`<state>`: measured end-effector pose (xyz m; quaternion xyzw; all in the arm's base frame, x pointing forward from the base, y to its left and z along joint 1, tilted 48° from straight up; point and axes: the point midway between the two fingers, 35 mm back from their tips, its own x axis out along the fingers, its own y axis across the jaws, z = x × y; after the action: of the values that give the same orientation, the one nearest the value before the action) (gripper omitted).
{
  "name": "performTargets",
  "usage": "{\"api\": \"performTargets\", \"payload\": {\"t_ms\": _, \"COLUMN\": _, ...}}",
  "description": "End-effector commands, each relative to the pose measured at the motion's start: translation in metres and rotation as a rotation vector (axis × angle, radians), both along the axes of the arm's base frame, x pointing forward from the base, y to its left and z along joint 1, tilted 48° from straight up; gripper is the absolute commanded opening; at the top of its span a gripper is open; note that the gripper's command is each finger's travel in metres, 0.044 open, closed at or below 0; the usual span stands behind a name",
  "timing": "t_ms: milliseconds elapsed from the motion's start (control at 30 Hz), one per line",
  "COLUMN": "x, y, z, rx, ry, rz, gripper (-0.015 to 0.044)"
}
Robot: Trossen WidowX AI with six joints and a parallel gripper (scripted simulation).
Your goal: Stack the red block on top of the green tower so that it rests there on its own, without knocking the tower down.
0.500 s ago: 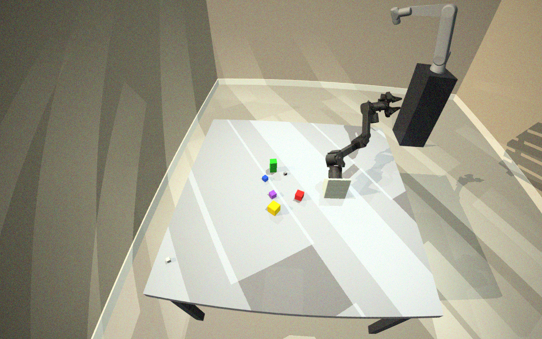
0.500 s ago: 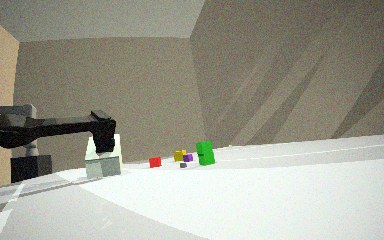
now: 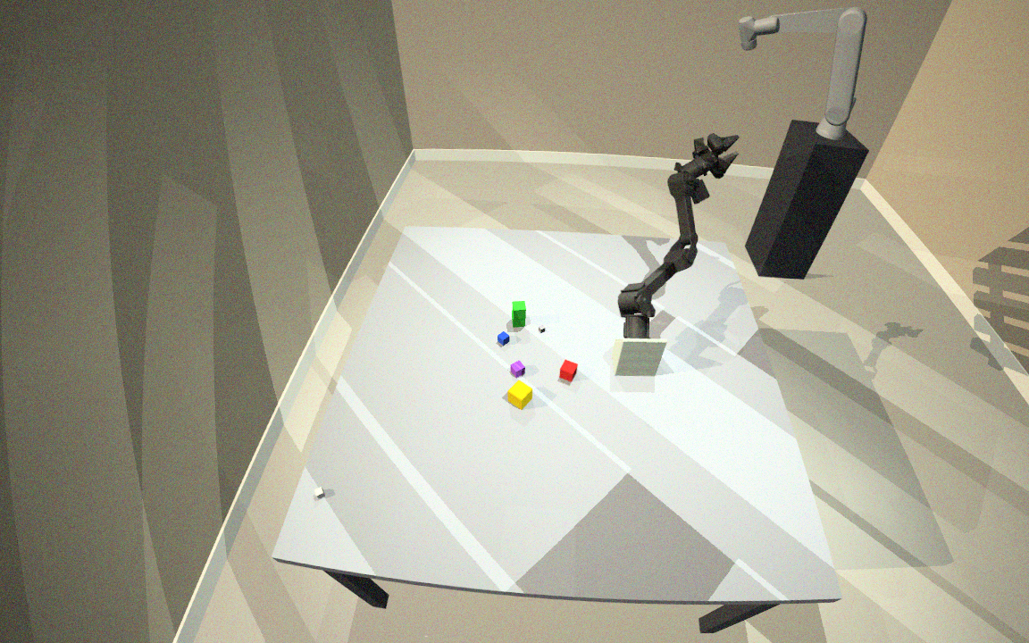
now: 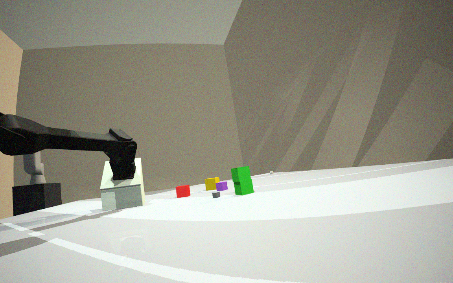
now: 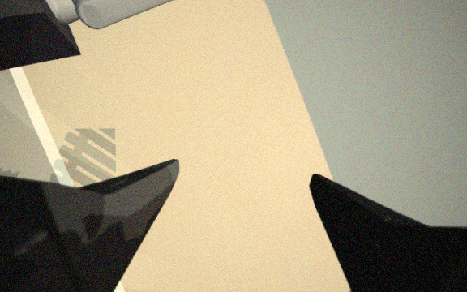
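While red block [image 3: 567, 369] sits apart, gripper [image 3: 724, 152] gapes; empty.

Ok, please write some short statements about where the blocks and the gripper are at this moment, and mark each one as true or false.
1. The red block sits on the table, apart from the green tower. True.
2. The gripper is closed on the red block. False: it is open and holds nothing, raised far from the blocks.
3. The green tower stands as two green blocks, one on the other. True, as the exterior view shows.
4. The yellow block rests on top of the green tower. False: it lies on the table beside the purple block.
5. The wrist view shows the red block between the fingers. False: only wall shows between them.
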<state>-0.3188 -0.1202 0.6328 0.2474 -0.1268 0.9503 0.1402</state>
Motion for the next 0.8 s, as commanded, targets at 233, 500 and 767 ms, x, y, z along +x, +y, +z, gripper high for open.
{"api": "performTargets", "payload": {"t_ms": 233, "x": 0.160, "y": 0.102, "z": 0.086, "rx": -0.130, "ry": 0.494, "rz": -0.032, "gripper": 0.0440}}
{"api": "performTargets", "payload": {"t_ms": 500, "x": 0.285, "y": 0.180, "z": 0.097, "rx": -0.221, "ry": 0.836, "rz": -0.121, "gripper": 0.0440}}
{"api": "performTargets", "payload": {"t_ms": 767, "x": 0.415, "y": 0.253, "z": 0.062, "rx": -0.338, "ry": 1.202, "rz": -0.254, "gripper": 0.0440}}
